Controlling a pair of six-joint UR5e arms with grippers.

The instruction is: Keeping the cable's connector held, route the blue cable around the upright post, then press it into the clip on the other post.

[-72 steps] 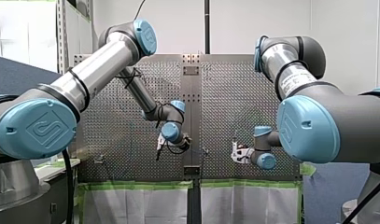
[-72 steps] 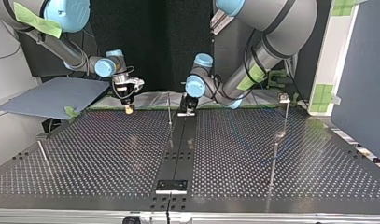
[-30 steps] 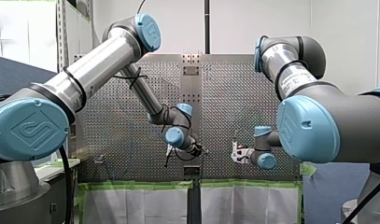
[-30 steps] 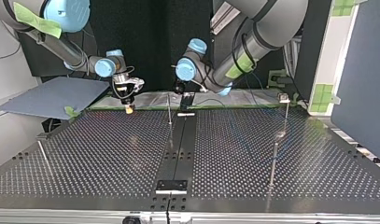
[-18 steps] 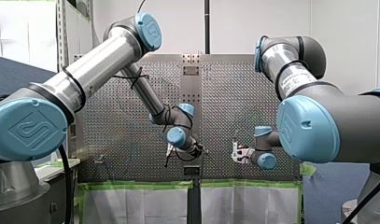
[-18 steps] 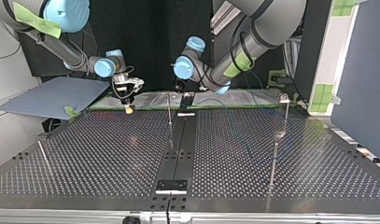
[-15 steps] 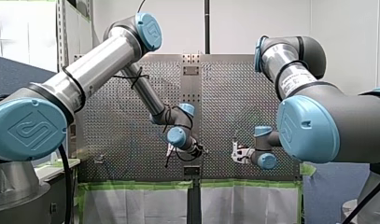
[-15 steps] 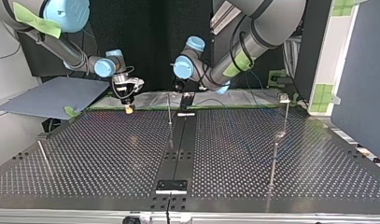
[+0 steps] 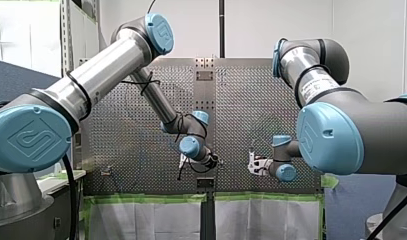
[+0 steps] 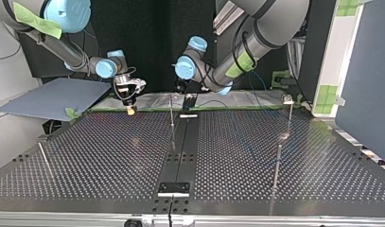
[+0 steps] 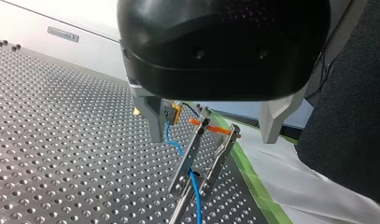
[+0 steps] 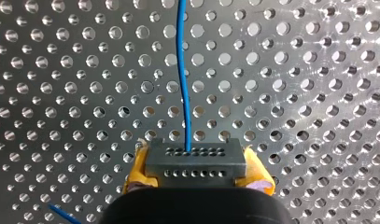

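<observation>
Claw check, right claw: closed tight on the connector, yellow pads squeezing its two short ends. Reason, as judged: fixed anchor for the cable end, any slack confined to the free side. Held low over the tabletop, probably for a flat, straight run.

Path of the blue cable: out of the connector's hole row near centre, straight away from the pads over the perforations. No kink visible there.

Next, left claw: wide open, nothing gripped. Its metal fingers straddling the forked clip with the orange pin, touching neither clip arm as far as visible. Cable threading down between the two clip arms, lower stretch dropping toward the post's foot. Open stance likely deliberate: room for the clip head between the fingers, cable free to slide instead of pinched.

Seating in the clip: cannot tell, partly hidden behind one arm.

Seen from across the tabletop: left claw just beside the thin central post, right claw off to that view's left, near the far edge. Also other posts at that view's right, well apart from both claws.

Judgement: clip step in hand, press not confirmed. Risks: wire pulled out of the connector under rising tension; snag on the orange pin.
</observation>
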